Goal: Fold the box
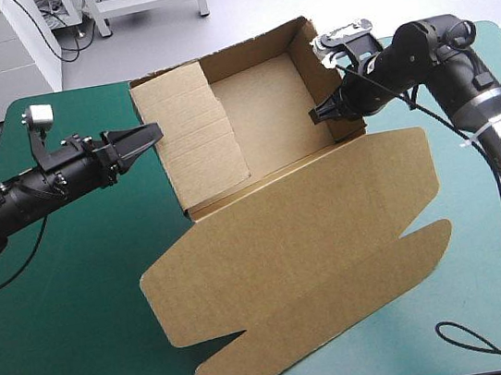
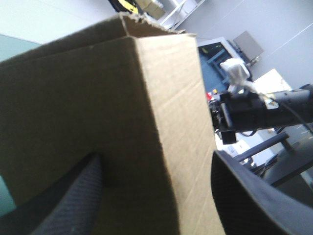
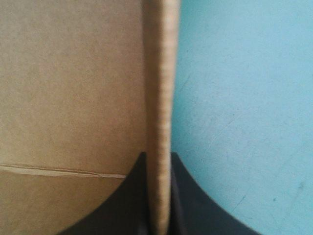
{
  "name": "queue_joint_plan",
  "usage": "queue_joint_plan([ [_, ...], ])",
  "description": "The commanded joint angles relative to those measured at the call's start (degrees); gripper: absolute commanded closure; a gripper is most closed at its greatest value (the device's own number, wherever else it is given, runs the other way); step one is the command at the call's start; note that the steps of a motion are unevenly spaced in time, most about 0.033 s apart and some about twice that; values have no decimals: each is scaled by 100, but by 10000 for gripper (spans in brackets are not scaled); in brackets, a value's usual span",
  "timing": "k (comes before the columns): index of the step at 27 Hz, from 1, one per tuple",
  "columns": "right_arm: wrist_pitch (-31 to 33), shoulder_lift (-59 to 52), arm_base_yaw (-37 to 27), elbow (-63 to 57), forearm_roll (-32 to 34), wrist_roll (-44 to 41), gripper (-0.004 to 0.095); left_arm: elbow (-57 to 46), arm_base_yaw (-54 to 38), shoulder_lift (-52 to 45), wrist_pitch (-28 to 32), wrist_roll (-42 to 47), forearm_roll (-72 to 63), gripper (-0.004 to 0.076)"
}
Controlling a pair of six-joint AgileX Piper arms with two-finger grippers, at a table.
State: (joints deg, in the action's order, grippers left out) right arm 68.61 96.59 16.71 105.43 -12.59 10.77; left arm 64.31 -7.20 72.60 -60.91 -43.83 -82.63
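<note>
The box [image 1: 268, 110] is an open tray, lid flat toward 6 o'clock. Right gripper [image 1: 320, 114] pinches its 3 o'clock wall; left gripper [image 1: 155, 131], fingers apart, meets the 9 o'clock wall.

Just my counter [image 1: 80, 305] here, teal-green cover showing all around. Held up above it is the brown box [image 1: 288, 257]: open tray toward the far edge, its lid lying flat toward the near edge.
</note>
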Motion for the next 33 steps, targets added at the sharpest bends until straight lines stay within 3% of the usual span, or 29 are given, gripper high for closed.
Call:
queue_joint_plan([
  [1, -256, -252, 40, 168, -102, -73, 920, 503, 98, -160, -20, 775, 802, 255],
  [7, -396, -252, 154, 168, 170, -225, 917, 1278, 853, -171, 354, 2588, 2608, 255],
  [12, -587, -252, 509, 168, 778, -555, 916, 1293, 1807, -159, 1136, 3909, 4224, 255],
  [17, -787, -252, 757, 168, 972, -710, 916, 1293, 2582, -159, 1491, 5460, 5805, 255],
  [22, -934, -252, 995, 168, 1077, -821, 916, 1293, 3009, -159, 1561, 6874, 7192, 255],
  [30, -1282, -263, 1288, 177, 1259, -1077, 916, 1221, 3355, -159, 1562, 7870, 8013, 255],
  [33, -1399, -275, 1288, 177, 1259, -1120, 916, 1081, 3454, -159, 1579, 8721, 8646, 256],
])
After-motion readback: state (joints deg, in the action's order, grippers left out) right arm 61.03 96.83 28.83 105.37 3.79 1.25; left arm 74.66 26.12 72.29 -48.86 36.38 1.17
